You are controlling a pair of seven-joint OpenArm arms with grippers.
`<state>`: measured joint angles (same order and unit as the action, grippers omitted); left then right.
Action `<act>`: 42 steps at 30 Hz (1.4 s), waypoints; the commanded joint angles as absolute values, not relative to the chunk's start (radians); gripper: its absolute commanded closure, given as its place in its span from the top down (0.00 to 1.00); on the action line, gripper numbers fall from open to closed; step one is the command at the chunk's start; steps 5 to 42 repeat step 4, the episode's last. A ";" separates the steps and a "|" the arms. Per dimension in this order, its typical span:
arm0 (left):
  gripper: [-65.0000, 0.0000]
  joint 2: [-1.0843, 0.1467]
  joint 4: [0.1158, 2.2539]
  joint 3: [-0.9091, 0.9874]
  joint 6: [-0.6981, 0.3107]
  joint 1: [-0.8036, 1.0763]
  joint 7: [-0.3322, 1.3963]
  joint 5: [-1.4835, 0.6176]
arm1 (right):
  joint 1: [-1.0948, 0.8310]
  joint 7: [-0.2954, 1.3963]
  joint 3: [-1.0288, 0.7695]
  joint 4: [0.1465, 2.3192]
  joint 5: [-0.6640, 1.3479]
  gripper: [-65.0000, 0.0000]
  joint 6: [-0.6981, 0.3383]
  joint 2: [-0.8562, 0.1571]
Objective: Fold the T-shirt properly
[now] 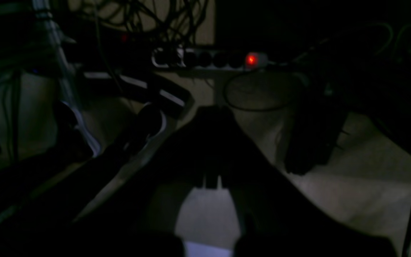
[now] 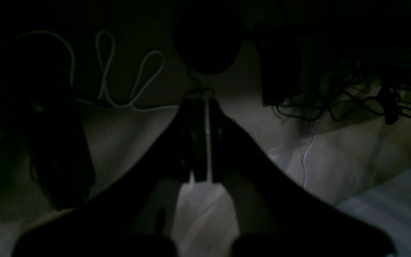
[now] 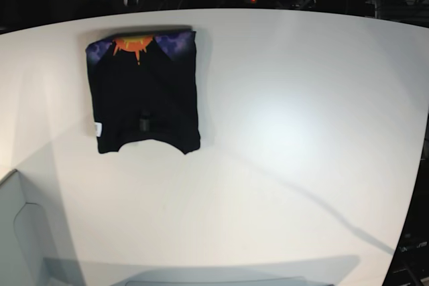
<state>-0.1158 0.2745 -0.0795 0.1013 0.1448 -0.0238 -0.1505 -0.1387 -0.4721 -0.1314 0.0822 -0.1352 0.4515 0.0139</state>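
The left claw (image 1: 211, 150) is clenched with nothing between its dark jaws, which meet in a point at the middle of the left wrist view. Beyond its tip, toward twelve o'clock, a power strip (image 1: 209, 59) lies across the dim background with a red light (image 1: 251, 59) glowing at its right end, and a tangle of dark cables (image 1: 148, 18) hangs above it.

The right claw (image 2: 203, 139) is likewise clenched and holds nothing, its jaws pressed together with only a thin pale line showing between them. At about ten o'clock from it, a white cord (image 2: 120, 82) loops over a dark surface; at two o'clock, black wires (image 2: 351, 100) sprawl in a heap.

Both claws show in the base view. There the T-shirt (image 3: 144, 95) lies folded into a compact rectangle on the white tabletop (image 3: 288, 132), at about ten o'clock from the tabletop's centre. Its orange-and-purple print (image 3: 137, 45) runs along the far edge, and a small white tag (image 3: 98, 129) sits at its left edge.
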 commanded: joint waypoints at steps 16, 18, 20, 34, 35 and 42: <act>0.00 -0.119 0.239 -0.077 0.107 0.137 -0.027 -0.151 | -0.140 -0.478 -0.125 0.071 -0.130 0.00 0.481 0.013; 0.00 -0.119 0.239 -0.077 0.107 0.137 -0.027 -0.151 | -0.140 -0.478 -0.125 0.071 -0.130 0.00 0.481 0.013; 0.00 -0.119 0.239 -0.077 0.107 0.137 -0.027 -0.151 | -0.140 -0.478 -0.125 0.071 -0.130 0.00 0.481 0.013; 0.00 -0.119 0.239 -0.077 0.107 0.137 -0.027 -0.151 | -0.140 -0.478 -0.125 0.071 -0.130 0.00 0.481 0.013; 0.00 -0.119 0.239 -0.077 0.107 0.137 -0.027 -0.151 | -0.140 -0.478 -0.125 0.071 -0.130 0.00 0.481 0.013; 0.00 -0.119 0.239 -0.077 0.107 0.137 -0.027 -0.151 | -0.140 -0.478 -0.125 0.071 -0.130 0.00 0.481 0.013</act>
